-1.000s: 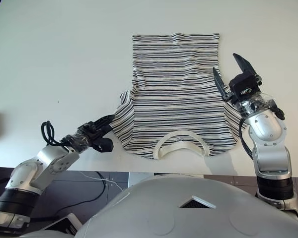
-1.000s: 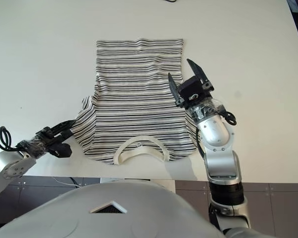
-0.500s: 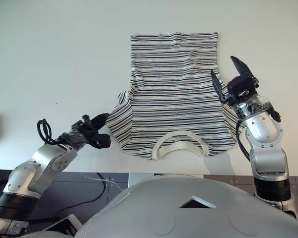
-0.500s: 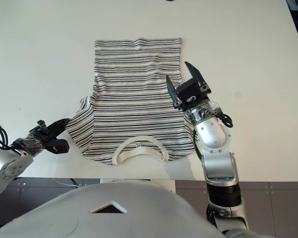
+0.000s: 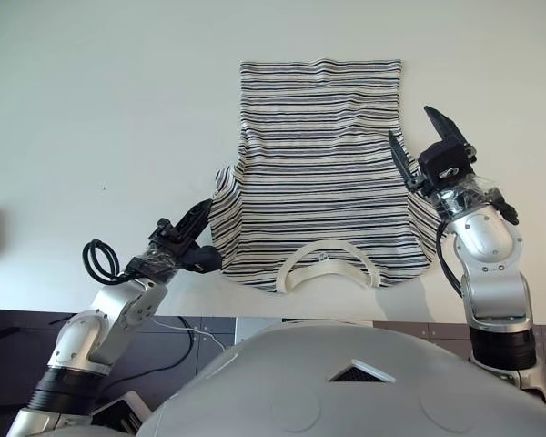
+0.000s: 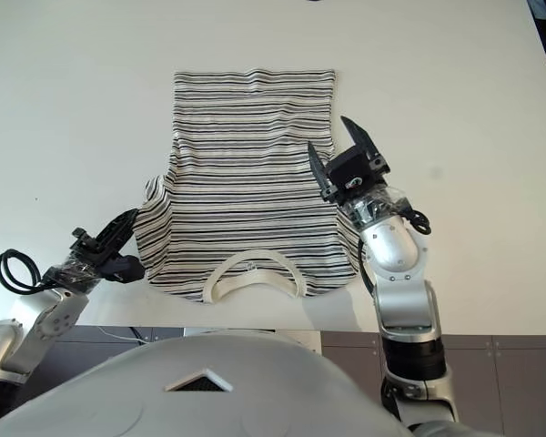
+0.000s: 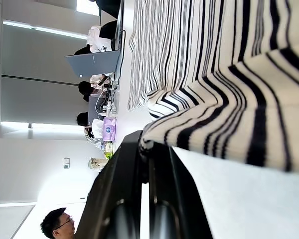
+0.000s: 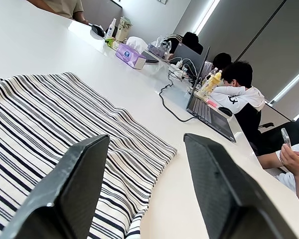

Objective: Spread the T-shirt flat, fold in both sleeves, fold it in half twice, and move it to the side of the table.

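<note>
T-shirt (image 5: pixel 323 164), striped, lies on the table (image 5: pixel 109 109), with its white collar (image 5: pixel 332 259) close to the table's near edge and its left sleeve (image 5: pixel 226 187) bunched. The left gripper (image 5: pixel 198 237) sits at that sleeve's hem; it holds the cloth pinched between its fingers. The right gripper (image 5: pixel 409 121) hovers spread wide over the shirt's right side. A shallow pinch would probably slip off the hem. A pull toward the table's near edge could wrinkle the body or drag it off.

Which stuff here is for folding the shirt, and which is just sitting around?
For the job: striped T-shirt; left gripper, shut on the shirt's sleeve edge; right gripper, fingers open, above the shirt's other side; table.

Just lying about: laptop; tissue box; bottle; cable.
</note>
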Action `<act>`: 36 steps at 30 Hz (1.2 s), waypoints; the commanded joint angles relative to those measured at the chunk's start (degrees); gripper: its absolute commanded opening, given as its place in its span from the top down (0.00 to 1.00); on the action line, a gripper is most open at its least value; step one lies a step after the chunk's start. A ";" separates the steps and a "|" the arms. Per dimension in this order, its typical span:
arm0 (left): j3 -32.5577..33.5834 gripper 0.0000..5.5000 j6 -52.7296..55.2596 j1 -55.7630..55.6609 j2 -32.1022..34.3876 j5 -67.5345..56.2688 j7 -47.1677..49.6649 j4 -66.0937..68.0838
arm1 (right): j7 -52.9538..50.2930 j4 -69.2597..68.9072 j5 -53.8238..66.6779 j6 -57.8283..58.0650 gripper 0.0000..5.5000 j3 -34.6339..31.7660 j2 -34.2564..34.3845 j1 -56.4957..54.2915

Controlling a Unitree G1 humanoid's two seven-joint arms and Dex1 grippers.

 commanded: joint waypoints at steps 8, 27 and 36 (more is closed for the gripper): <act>-9.22 0.98 -0.57 -4.26 -7.30 2.70 -2.49 0.24 | 4.97 3.61 2.47 -0.85 0.50 -1.72 -3.44 -4.52; -12.88 0.74 5.61 -5.95 -12.53 -2.70 -10.92 -0.56 | 7.82 8.94 3.56 -3.96 0.50 -4.03 -7.22 -6.92; -1.04 0.52 12.12 0.05 -25.67 -9.31 1.89 -15.05 | 1.48 39.12 -19.11 -39.15 0.50 -7.58 -37.65 -3.47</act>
